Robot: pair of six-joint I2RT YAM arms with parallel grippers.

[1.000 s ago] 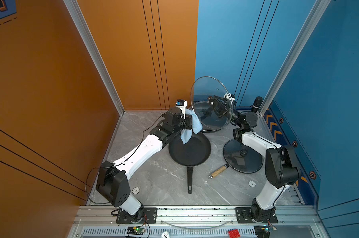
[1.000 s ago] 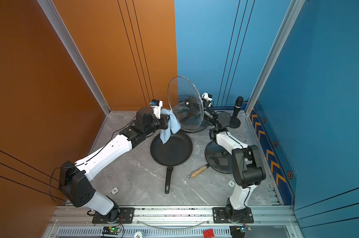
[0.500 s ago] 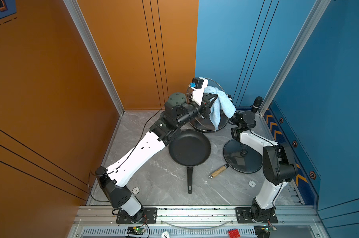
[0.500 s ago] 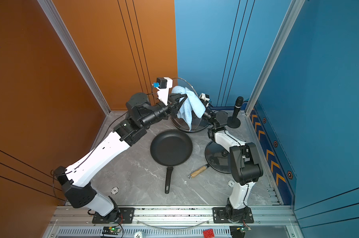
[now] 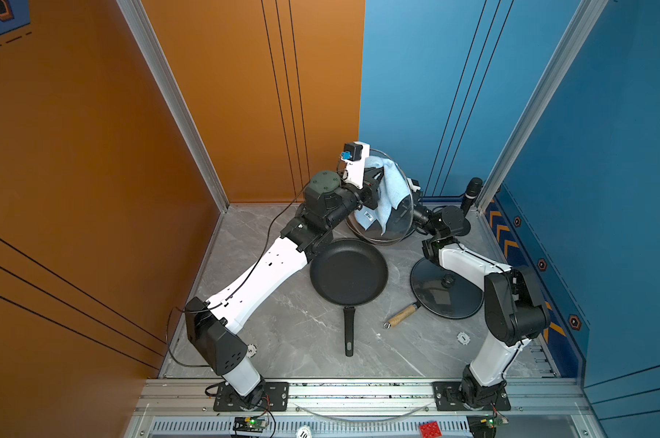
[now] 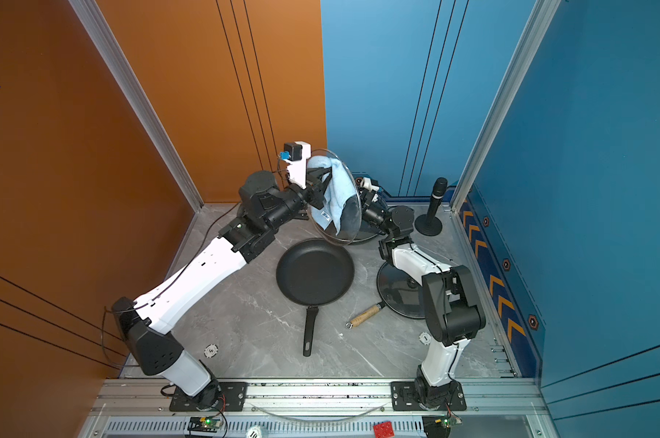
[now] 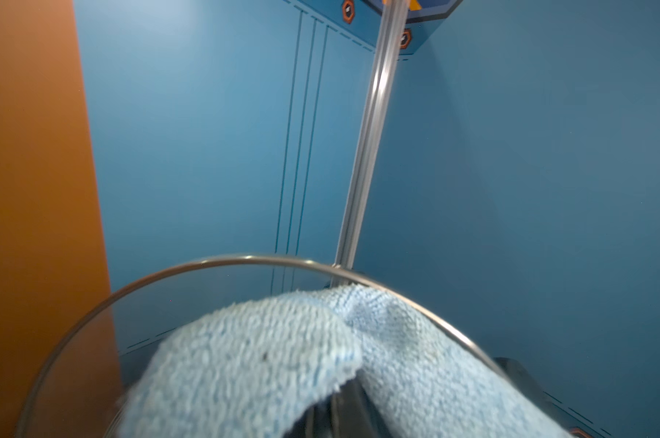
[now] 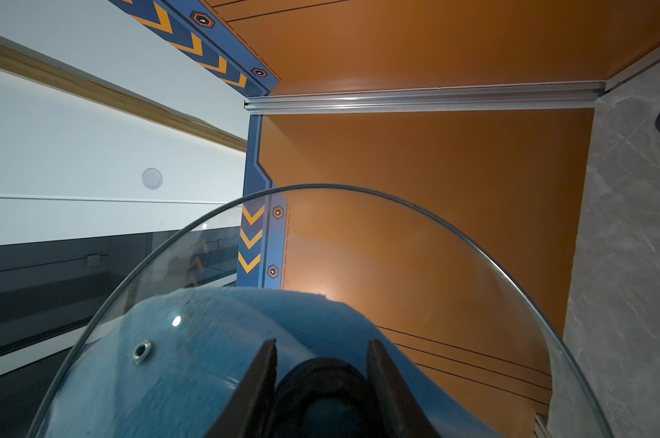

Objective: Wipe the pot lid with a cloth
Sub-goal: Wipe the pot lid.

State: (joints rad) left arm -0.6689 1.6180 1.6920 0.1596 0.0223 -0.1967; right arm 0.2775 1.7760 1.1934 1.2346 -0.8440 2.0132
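- Nearest, by the arm bases, 2 small white discs lie on the table, 1 towards each side. Neither has a part in the wipe.
- Further out sit 1 empty black frying pan, 1 wooden-handled tool just beside it, and 1 dark lid lying flat, partly under the right arm.
- Beyond the pan, the pot lid, 1 clear glass one, is held on edge above the table. The right wrist view shows the right arm's jaws closed on either side of its black knob.
- The left arm reaches the lid's opposite face. Its jaws are clamped shut on the 1 cloth, which lies against the upper glass and hangs down it.
- By the look of it, the wiping itself is the step in hand, with the lower glass not covered.
- The next move calls for drawing the cloth down and across that bare glass with light pressure, while the right jaws hold the knob firm so the lid does not swivel.
- Behind the lid, 1 steel-rimmed vessel is mostly hidden.
- Farthest, 1 black microphone stands near the back corner.
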